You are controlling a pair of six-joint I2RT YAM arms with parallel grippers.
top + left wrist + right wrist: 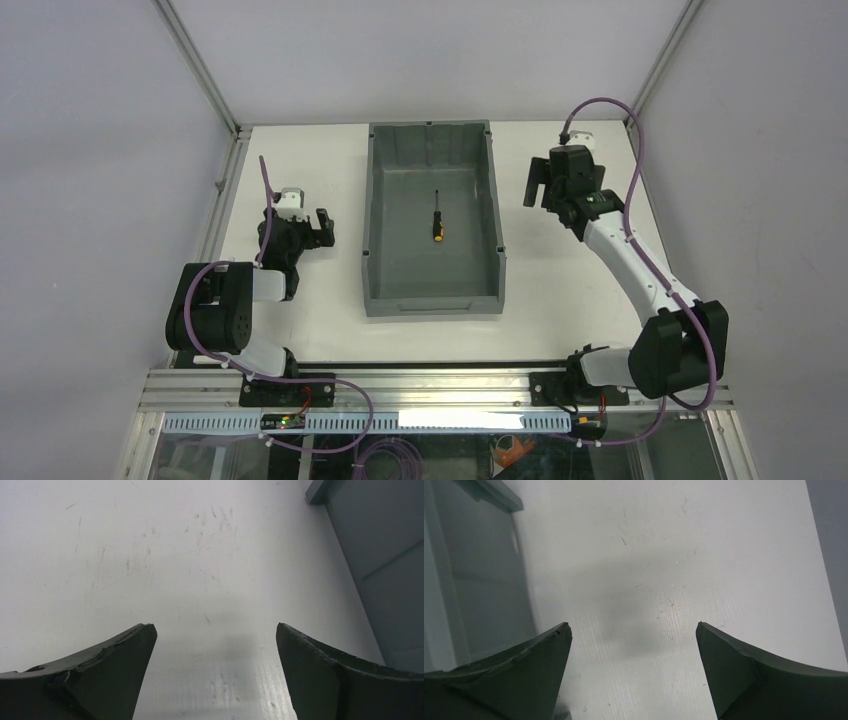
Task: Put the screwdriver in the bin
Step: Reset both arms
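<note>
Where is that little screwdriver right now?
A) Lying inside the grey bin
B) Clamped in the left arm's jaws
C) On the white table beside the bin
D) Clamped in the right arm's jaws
A: the screwdriver lies flat on the floor of the bin, near its middle and clear of the walls.

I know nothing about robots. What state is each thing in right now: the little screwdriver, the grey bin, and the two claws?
bin: upright on the table, open-topped, holding only the screwdriver.
screwdriver: lying flat on the bin floor, yellow-orange end toward the arms, nothing gripping it.
left gripper: open, empty, above the table left of the bin.
right gripper: open, empty, above the table right of the bin.
</note>
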